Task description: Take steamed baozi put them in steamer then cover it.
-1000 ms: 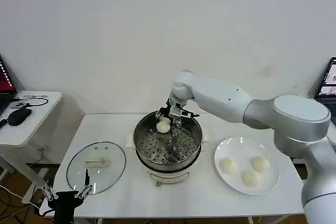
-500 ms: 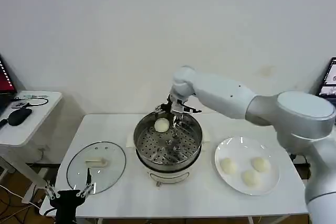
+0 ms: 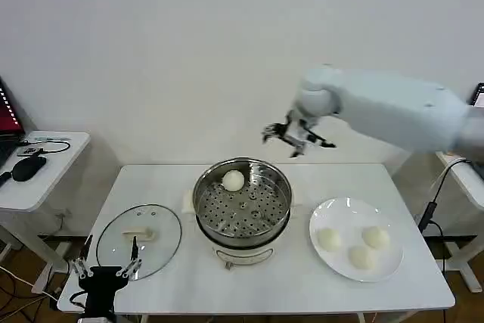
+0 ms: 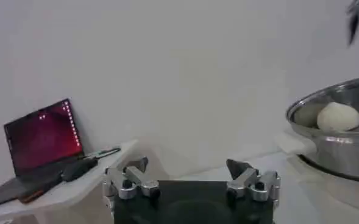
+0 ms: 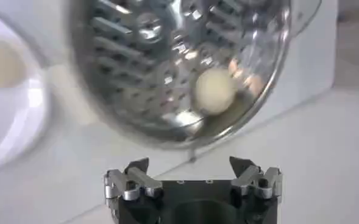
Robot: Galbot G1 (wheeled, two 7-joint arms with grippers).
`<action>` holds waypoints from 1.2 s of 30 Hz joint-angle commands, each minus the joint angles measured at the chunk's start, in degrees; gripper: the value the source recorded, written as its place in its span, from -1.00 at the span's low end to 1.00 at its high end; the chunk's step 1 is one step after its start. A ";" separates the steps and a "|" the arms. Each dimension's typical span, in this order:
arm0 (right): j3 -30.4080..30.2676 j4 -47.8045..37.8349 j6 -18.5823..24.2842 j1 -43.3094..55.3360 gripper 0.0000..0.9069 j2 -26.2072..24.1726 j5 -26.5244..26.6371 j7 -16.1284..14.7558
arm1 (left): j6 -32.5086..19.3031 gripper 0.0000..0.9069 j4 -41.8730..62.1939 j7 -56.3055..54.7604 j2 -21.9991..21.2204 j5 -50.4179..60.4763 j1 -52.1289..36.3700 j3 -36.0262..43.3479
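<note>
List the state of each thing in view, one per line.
steamer: uncovered, one bun inside
baozi in steamer: resting on the perforated tray
baozi on plate: three, waiting
plate: holds three buns
cover: flat on the table, off the steamer
right end effector: open, empty, above the steamer
left end effector: open, empty, near the cover

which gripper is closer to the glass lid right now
Left. The left gripper hovers open at the table's front edge just below the cover; the right gripper is raised beyond the steamer.

Head view looks down over table point(image 3: 363, 179); both wrist views share the steamer point(image 3: 242, 202), right from above
</note>
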 commanded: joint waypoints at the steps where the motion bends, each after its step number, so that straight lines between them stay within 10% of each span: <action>1: -7.95 14.95 -16.25 2.02 1.00 -22.33 6.48 1.10 | 0.20 1.00 0.46 0.12 1.90 -0.39 -1.13 0.61; 8: -5.91 18.24 -19.99 -4.75 1.00 -26.79 7.94 3.40 | 0.22 1.00 1.51 0.27 1.75 0.58 -2.10 2.11; 36: 14.08 4.44 -22.40 -32.68 1.00 -17.43 6.54 1.98 | -0.06 1.00 1.39 0.04 -0.43 2.88 -0.94 1.64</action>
